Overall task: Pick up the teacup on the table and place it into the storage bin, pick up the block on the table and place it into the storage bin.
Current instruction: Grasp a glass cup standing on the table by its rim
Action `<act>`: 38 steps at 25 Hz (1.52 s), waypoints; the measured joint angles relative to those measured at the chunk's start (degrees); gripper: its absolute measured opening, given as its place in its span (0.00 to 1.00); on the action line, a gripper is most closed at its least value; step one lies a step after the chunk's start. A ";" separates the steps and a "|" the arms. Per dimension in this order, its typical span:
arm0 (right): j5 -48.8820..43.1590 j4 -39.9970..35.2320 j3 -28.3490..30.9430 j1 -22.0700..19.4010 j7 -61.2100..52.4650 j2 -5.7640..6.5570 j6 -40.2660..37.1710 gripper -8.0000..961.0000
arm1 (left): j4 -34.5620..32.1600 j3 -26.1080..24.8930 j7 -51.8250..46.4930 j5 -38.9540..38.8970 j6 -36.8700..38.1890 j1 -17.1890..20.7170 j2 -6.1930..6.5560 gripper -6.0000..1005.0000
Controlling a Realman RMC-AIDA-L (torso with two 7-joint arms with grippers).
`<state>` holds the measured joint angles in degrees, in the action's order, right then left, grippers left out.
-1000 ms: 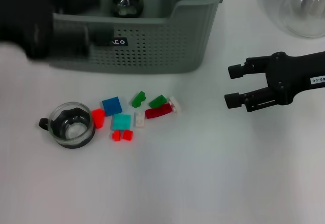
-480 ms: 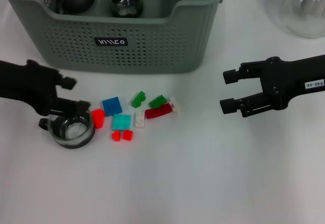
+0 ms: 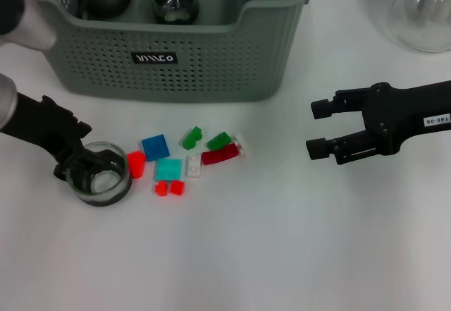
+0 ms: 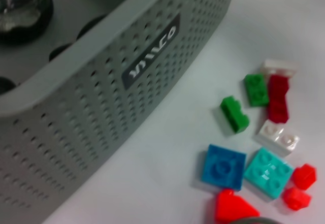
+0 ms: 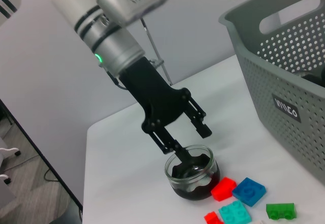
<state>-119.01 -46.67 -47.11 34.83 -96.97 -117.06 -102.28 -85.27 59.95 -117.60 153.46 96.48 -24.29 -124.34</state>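
the left pincer (image 3: 90, 157) has dropped lower since half a second ago and now straddles the rim of the teacup (image 3: 101, 172): in the right wrist view one finger (image 5: 182, 151) dips inside the cup while the other (image 5: 201, 126) stands outside, with a gap between them, so it is open and grips nothing yet. the cup sits on the desk (image 3: 232, 254), left of the blocks (image 3: 184, 157) and touching the nearest red one. that descent suggests the grasp is about to close, probably the next step. the bin (image 3: 211, 57) stands just behind, already holding two dark round things. the right pincer (image 3: 318, 126) hovers well to the right of the blocks, open and empty, shifted only slightly. both cup and blocks remain outside the bin.
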 joint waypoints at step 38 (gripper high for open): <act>0.15 0.44 0.35 0.15 -0.05 0.56 0.50 0.96 | 11.36 7.55 -5.21 8.09 -9.05 -3.39 0.00 0.46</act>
<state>-118.86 -46.23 -46.76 34.98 -97.03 -116.50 -101.77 -73.91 67.50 -122.82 161.55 87.44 -27.68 -124.34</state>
